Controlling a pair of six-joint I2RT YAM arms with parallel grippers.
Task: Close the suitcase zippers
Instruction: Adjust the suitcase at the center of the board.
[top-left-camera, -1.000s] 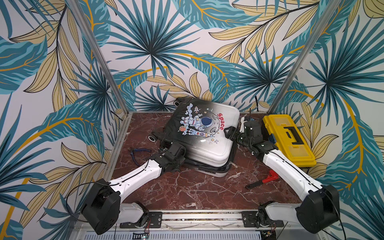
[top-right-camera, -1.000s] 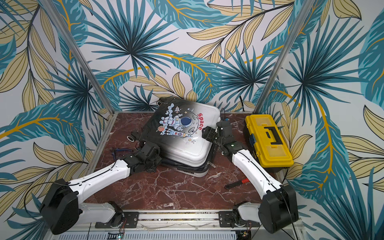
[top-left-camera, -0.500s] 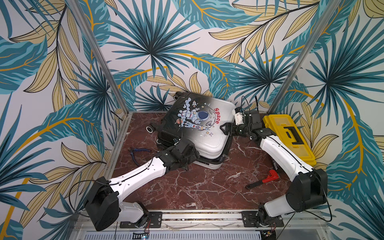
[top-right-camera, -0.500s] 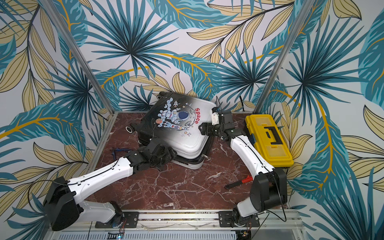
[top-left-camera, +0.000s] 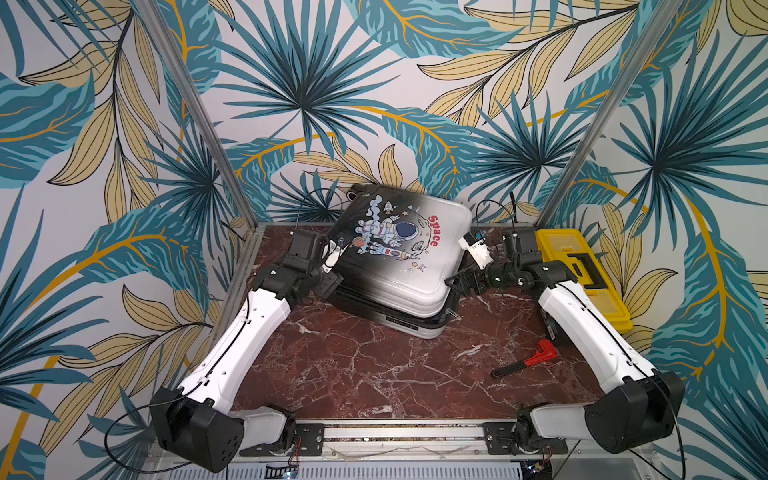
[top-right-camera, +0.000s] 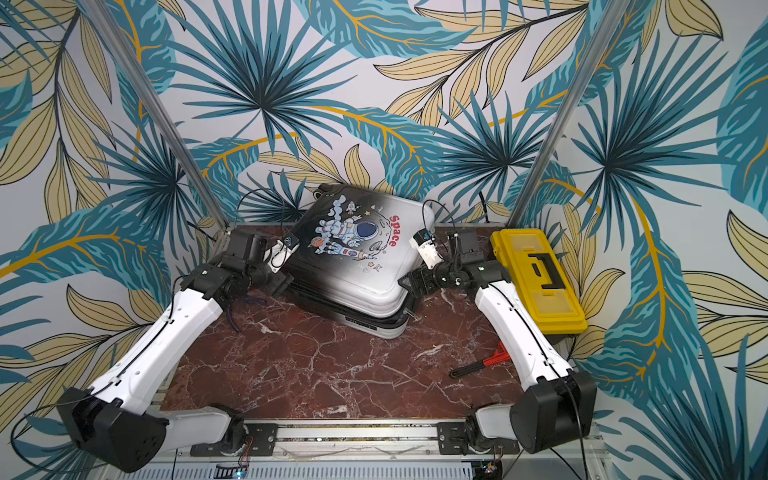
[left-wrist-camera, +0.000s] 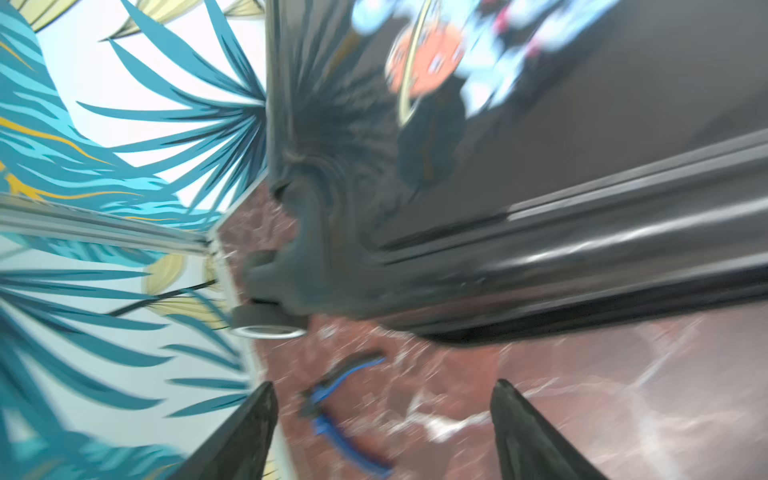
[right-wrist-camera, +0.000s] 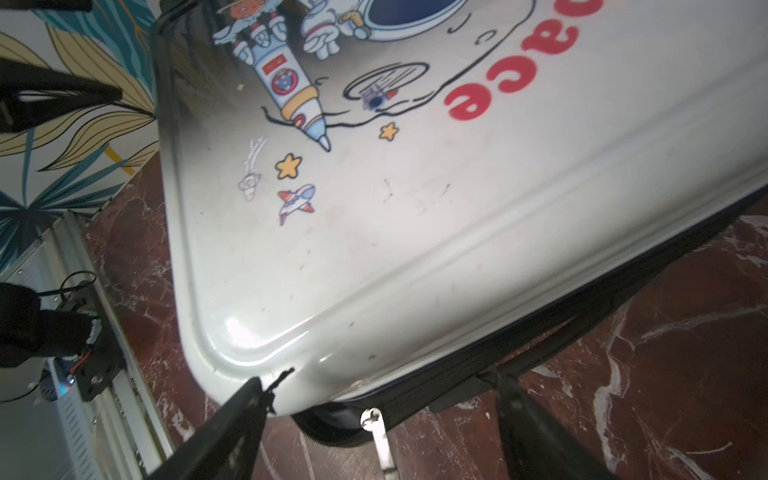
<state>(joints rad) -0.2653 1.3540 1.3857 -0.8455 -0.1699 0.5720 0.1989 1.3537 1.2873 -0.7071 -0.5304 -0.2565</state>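
The suitcase (top-left-camera: 399, 249) (top-right-camera: 353, 249) lies flat at the back of the table, astronaut print up, black on its left and fading to white. Its dark zipper band (right-wrist-camera: 457, 374) runs along the seam under the white shell and gapes a little at the corner. A silver zipper pull (right-wrist-camera: 378, 432) hangs there between the fingers of my open right gripper (right-wrist-camera: 377, 378) (top-left-camera: 451, 282). My left gripper (left-wrist-camera: 384, 386) (top-left-camera: 328, 286) is open beside the suitcase's black left side, near a wheel (left-wrist-camera: 266, 328), holding nothing.
A yellow toolbox (top-left-camera: 582, 274) sits at the right edge behind my right arm. A red-handled tool (top-left-camera: 528, 361) lies at the front right. Blue-handled pliers (left-wrist-camera: 332, 407) lie on the marble by the left gripper. The back wall is close behind the suitcase.
The left gripper has opened and moved from the suitcase's front edge to its left side. The suitcase has shifted back and turned a little. The right gripper has come to the front right corner.
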